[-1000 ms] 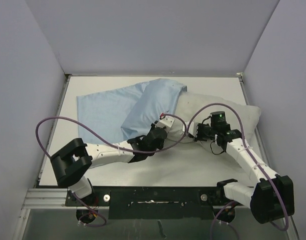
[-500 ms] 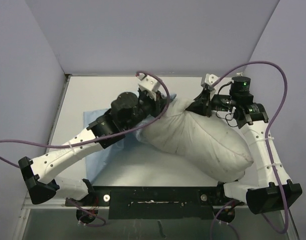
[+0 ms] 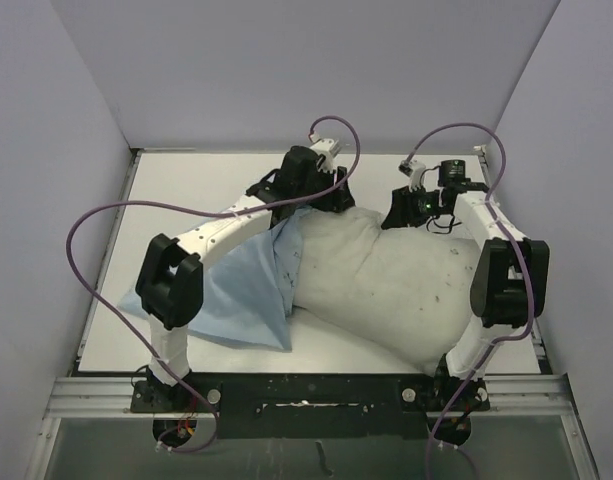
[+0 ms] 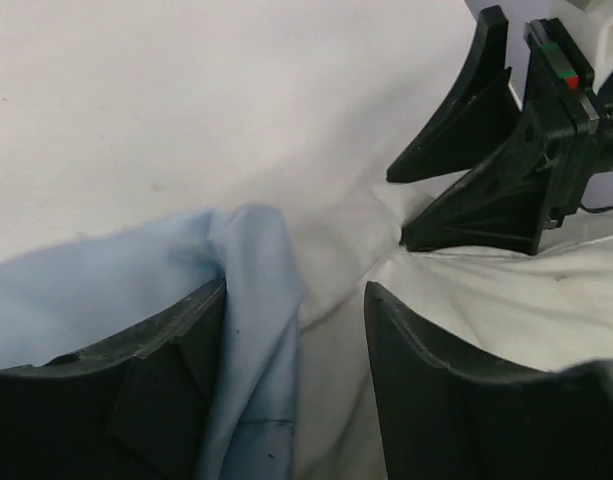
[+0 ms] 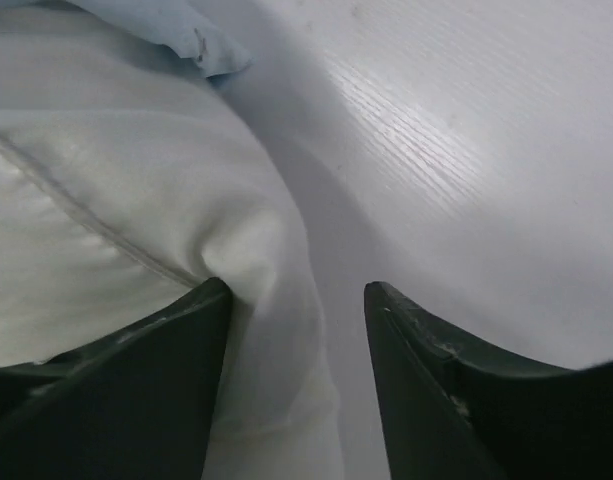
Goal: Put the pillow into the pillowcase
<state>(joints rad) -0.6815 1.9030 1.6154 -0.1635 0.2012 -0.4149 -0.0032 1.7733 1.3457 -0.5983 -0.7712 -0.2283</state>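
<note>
Pillow (image 3: 396,280) touching pillowcase (image 3: 241,300) (light blue)

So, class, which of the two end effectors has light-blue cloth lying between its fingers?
The left end effector: the blue pillowcase lies in its gap, while the right end effector straddles only a corner of the off-white pillow.

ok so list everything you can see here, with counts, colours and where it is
pillow: one, off-white, centre and right of the table
pillowcase: one, light blue, left of the pillow, under the left arm
table: one, white, beneath both
walls: three, pale lilac-grey, left, far, right
cables: two, purple, looping off the arms
rail: one, silver, near edge
left arm: one, white and black
right arm: one, white and black
left gripper: black, open, beside pillowcase cloth
right gripper: black, open, at a pillow corner
</note>
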